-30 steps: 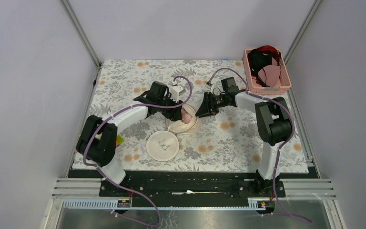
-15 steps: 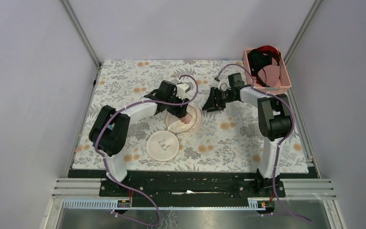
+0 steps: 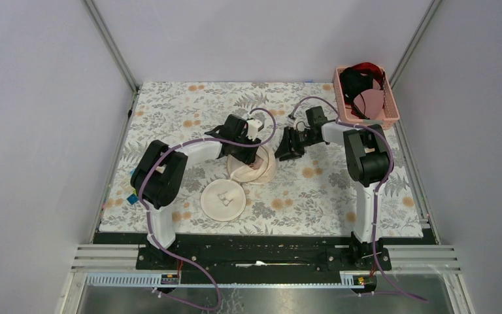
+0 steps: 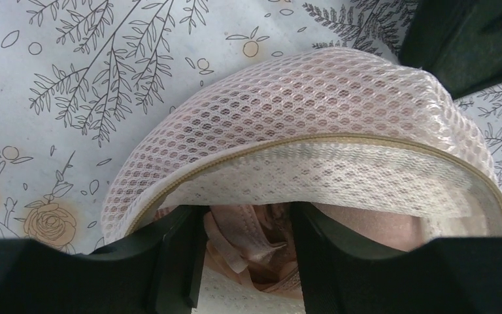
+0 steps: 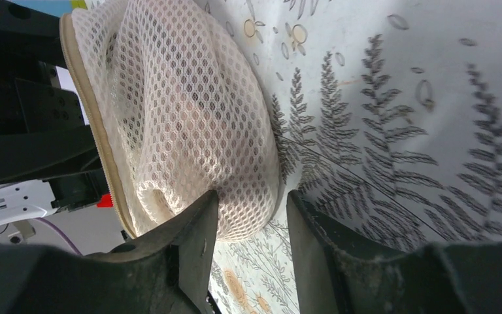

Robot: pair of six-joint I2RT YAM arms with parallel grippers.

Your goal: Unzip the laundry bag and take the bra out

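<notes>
The left gripper (image 4: 247, 212) stands partly open, its two dark fingers (image 4: 176, 261) reaching in under the lip of the laundry bag (image 4: 301, 111). Crumpled folds of the bra (image 4: 251, 245) fill the gap between them and touch both inner faces. I cannot tell whether the fingers are pressing on the fabric.

The right gripper (image 5: 251, 196) is open too. The rounded mesh wall of the bag bulges in between its fingertips, against one finger and a little short of the other.

The bag is cream-white honeycomb mesh, stiff enough to hold a dome. A tan zip (image 4: 314, 139) runs along its opened edge, with a finer white lining just inside. The bra is soft pale pink cloth, bunched up and lying inside the domed half.

From above, that domed half sits mid-table between the two grippers. The other disc half (image 3: 223, 198) lies flat just in front of it, nearer the arm bases, a small dark line drawing on its face.

Everything rests on a white tablecloth (image 3: 170, 111) printed with grey leaves and orange flowers. A pink basket (image 3: 368, 123) stands well apart at the far right corner, holding black and red garments (image 3: 356, 85).

The overhanging mesh lip covers most of the bra, and the left arm's dark body crowds the open side of the bag.
</notes>
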